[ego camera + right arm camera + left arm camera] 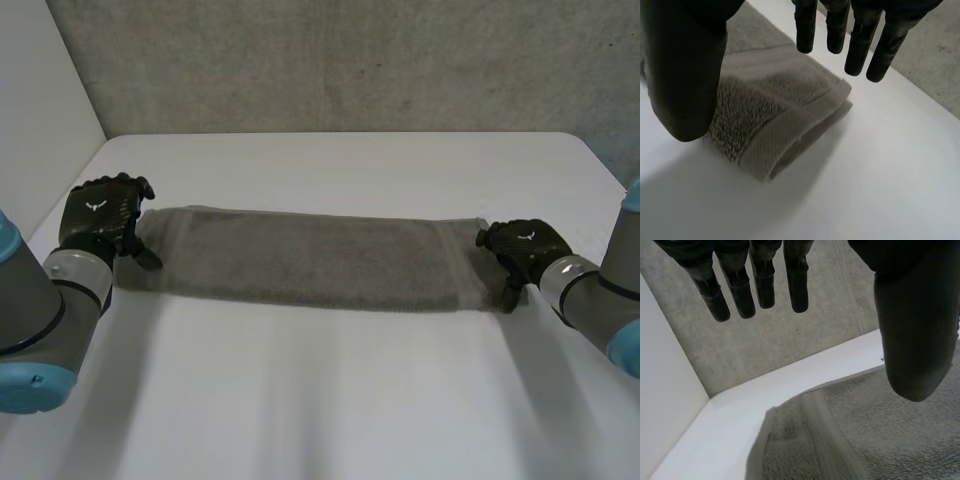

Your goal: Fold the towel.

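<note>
Lengthwise the towel [310, 260] lies flat, its ends below the straight, empty fingers of left hand [100, 212] and right hand [525, 245].

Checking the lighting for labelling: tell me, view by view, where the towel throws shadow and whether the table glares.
Head view: the towel lays a soft shadow along its near edge on the table, which is evenly lit with no glare spot. Left wrist view: a grey shadow skirts the towel's end. Right wrist view: it is dark between the folded corner's layers.
</note>
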Available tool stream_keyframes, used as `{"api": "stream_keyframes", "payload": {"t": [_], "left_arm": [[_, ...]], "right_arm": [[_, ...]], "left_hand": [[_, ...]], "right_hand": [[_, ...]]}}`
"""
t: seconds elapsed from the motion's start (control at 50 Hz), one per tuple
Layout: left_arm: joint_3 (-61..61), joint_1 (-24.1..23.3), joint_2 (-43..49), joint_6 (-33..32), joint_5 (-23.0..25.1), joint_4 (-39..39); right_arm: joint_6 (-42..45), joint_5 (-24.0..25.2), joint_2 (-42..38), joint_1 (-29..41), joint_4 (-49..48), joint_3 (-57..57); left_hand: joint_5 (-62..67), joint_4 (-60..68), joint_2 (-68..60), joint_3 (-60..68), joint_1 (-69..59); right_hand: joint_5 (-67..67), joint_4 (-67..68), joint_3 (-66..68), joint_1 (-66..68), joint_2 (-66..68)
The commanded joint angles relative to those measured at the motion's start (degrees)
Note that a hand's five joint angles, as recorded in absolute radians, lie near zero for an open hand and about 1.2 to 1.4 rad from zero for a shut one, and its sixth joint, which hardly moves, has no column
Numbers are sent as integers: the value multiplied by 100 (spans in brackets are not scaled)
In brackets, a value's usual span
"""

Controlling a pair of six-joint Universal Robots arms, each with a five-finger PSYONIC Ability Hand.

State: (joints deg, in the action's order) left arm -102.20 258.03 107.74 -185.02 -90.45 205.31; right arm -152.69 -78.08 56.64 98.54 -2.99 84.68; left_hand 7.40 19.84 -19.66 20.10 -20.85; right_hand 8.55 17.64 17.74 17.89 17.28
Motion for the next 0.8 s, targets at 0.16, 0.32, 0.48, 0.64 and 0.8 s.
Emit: {"api": "stream_keyframes", "payload": {"t": [0.16,0.32,0.48,0.64,0.8], "left_arm": [[-335,10,71,115,-17,809],[-397,10,80,115,-17,870],[-441,72,54,115,-17,870],[-458,80,27,115,-17,870],[-458,89,19,115,-26,870]], "right_arm": [[37,215,-373,-212,-184,-22],[64,364,276,-659,-122,285],[984,759,462,-1853,-70,234],[1839,724,453,-2164,596,-696],[1261,619,681,-1104,1222,-1707]], "left_hand": [[-63,-307,288,-332,407],[-63,-307,288,-332,407],[-130,-374,355,-399,475],[-164,-408,389,-433,508],[-231,-475,456,-500,575]], "right_hand": [[5781,5872,5861,5846,5908],[6145,6236,6226,6211,6272],[6145,6236,6226,6211,6272],[6145,6236,6226,6211,6272],[6145,6236,6226,6211,6272]]}}
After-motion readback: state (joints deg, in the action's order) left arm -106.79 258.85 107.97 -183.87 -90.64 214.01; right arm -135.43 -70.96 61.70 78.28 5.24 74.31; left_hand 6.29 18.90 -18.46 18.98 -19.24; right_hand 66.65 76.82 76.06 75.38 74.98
